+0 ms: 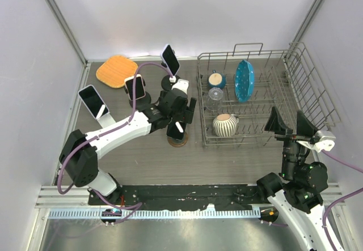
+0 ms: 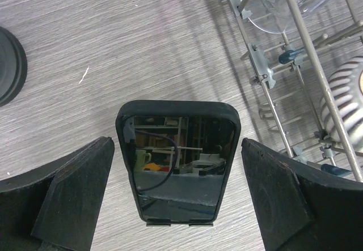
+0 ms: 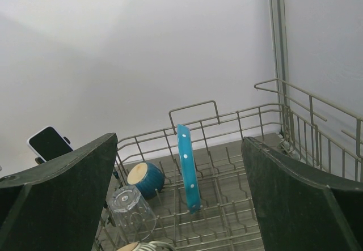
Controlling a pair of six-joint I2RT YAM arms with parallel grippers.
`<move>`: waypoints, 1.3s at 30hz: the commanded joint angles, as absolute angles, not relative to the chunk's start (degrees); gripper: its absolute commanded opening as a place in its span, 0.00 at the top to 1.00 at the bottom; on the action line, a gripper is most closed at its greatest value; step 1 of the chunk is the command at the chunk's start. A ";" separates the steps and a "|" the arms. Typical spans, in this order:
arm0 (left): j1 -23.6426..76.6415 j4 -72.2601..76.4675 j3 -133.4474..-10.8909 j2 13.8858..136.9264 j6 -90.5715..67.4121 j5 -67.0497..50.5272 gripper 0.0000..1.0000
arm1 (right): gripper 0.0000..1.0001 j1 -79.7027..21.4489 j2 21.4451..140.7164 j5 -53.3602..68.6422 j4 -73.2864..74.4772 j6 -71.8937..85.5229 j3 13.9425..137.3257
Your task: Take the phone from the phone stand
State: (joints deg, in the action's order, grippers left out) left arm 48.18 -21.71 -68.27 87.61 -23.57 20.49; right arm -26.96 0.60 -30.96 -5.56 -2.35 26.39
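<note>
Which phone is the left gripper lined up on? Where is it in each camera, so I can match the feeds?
Top external: the phone is mid-table, just left of the dish rack.
Left wrist: bottom centre, between the open fingers.
Right wrist: not in it; the uncovered phone at its left edge is another one.
Shared landmark: the dish rack, in all three views.

Bright, even overhead light fills all three views. From above, the white strip (image 1: pixel 170 213) at the near edge shows brightest, and the left arm (image 1: pixel 119 131) throws only a soft shadow on the table (image 1: pixel 238 166). At the left wrist, the phone (image 2: pixel 177 166) screen mirrors the room, and the dark fingers (image 2: pixel 68 205) show little detail. The right wrist's wall (image 3: pixel 142 47) reads pale and faintly shaded.
</note>
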 commanded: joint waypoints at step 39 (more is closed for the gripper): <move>50.45 -20.92 -71.19 86.40 -25.05 25.14 0.30 | 0.03 -27.33 0.09 -32.17 -8.09 -1.23 26.19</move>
State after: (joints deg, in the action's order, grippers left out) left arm 49.91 -22.04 -68.55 90.91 -24.47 23.66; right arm -26.96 0.60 -31.42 -5.78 -1.58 26.02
